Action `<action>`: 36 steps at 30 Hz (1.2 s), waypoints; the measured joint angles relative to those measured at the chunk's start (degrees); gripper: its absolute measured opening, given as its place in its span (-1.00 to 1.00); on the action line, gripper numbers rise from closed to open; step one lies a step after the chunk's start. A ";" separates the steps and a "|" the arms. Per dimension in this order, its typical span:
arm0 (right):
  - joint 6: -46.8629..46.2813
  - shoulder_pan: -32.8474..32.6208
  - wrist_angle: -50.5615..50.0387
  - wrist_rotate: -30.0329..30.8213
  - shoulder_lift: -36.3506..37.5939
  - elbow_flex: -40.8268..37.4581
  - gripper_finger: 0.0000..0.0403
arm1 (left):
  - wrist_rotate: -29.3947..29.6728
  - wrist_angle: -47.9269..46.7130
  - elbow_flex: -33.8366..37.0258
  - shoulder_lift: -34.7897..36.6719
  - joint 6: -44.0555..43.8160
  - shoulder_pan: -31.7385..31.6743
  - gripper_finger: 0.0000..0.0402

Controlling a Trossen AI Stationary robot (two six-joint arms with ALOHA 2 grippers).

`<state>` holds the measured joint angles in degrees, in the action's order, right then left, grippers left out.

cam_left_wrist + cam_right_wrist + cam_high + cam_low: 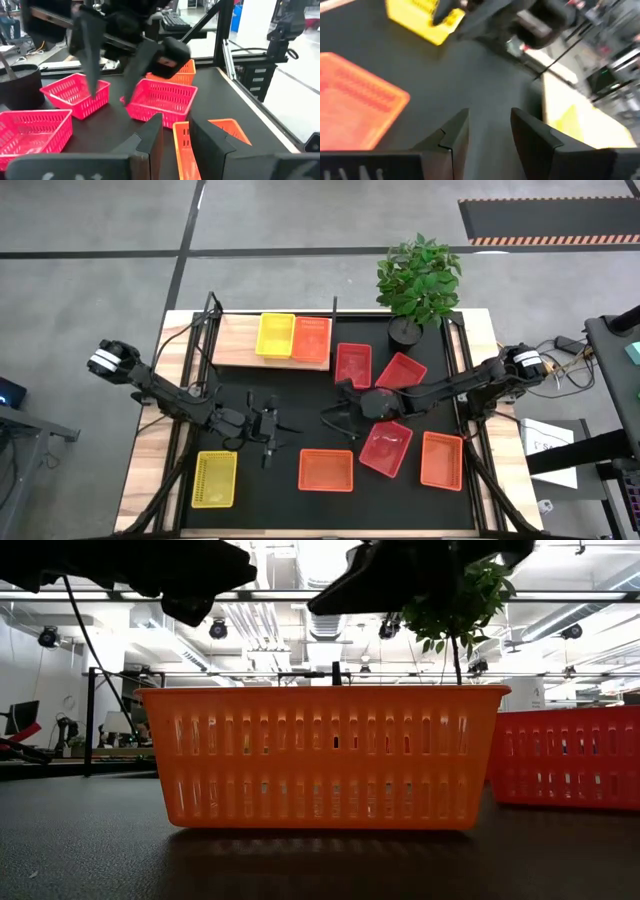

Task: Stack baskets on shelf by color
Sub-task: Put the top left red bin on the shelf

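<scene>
No text, label, brand or number can be read anywhere. The baskets [325, 470] carry no readable markings either.

A yellow basket [275, 335] and an orange basket [311, 338] are set side by side on the light-wood shelf [232, 345]; three pinkish-red, two orange and one yellow are scattered on the mat.

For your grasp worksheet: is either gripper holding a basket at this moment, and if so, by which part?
Nothing is held. The right gripper stands open over bare mat; the left gripper grips no basket.

Slotted plastic baskets [325, 755] on matt black mat [290, 405], light-wood shelf [235, 345]
</scene>
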<state>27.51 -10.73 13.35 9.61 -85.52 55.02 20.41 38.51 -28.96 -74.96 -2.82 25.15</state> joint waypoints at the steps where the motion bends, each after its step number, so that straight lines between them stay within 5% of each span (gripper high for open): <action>1: 1.10 0.79 1.53 -0.02 0.00 0.00 -0.33 | 0.01 0.24 0.15 0.00 -0.01 0.00 -0.60; 9: -1.62 6.18 0.43 -0.59 0.00 3.39 -0.39 | 0.39 0.04 0.23 0.00 1.70 0.00 -0.60; 18: -10.12 7.73 -29.29 -0.63 0.00 13.42 -0.39 | 5.57 0.00 0.39 0.00 6.90 -0.05 -0.60; 25: -19.29 7.67 -41.95 -0.81 0.07 16.23 -0.39 | 8.43 -0.01 0.41 1.68 13.05 -0.04 -0.60; 36: -29.12 8.86 -46.20 -0.22 0.07 13.08 -0.29 | 19.61 -0.72 0.50 9.10 25.97 -0.02 -0.60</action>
<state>-1.62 -1.87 -32.85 9.38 -85.45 68.11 40.03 37.80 -28.47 -65.86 23.15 25.12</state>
